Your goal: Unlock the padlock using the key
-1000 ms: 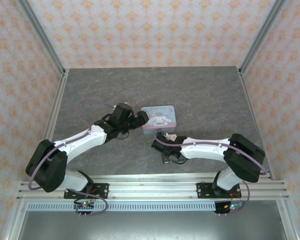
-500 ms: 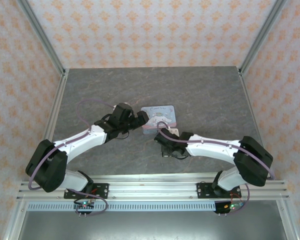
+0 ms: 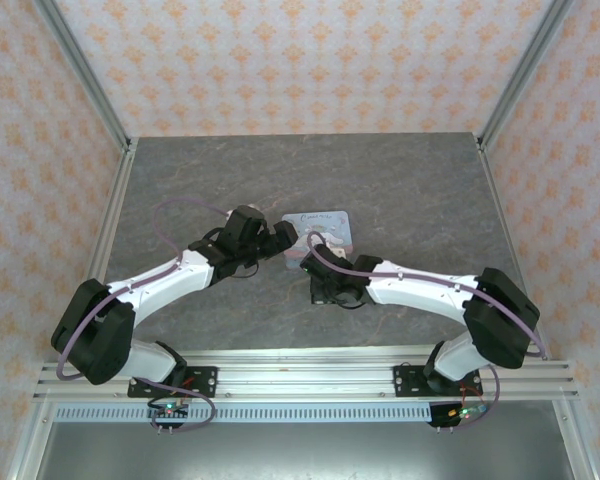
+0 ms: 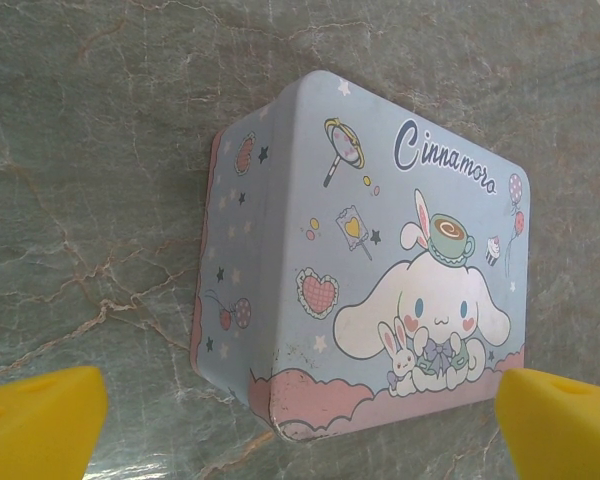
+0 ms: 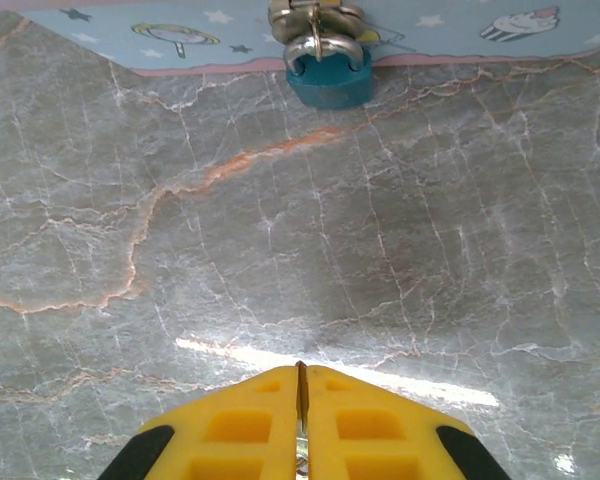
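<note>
While your left hand (image 4: 300, 428) stands released, fingers wide either side of the tin (image 4: 380, 250) near the middle of the bench (image 5: 280, 250), your right hand (image 5: 300, 400) is clenched; a thin sliver between its pads may be the key (image 5: 300, 392). The padlock (image 5: 327, 80) hangs at the tin's near edge, touching the bench.

A pastel blue-and-pink rectangular tin (image 4: 380, 230), its lid printed with a white cartoon dog and the word "Cinnamoro", lies flat near the middle of the grey marbled desk (image 3: 410, 180). Orange-patterned walls (image 3: 300, 60) enclose the desk, with aluminium posts (image 3: 85, 72) at the upper corners.
</note>
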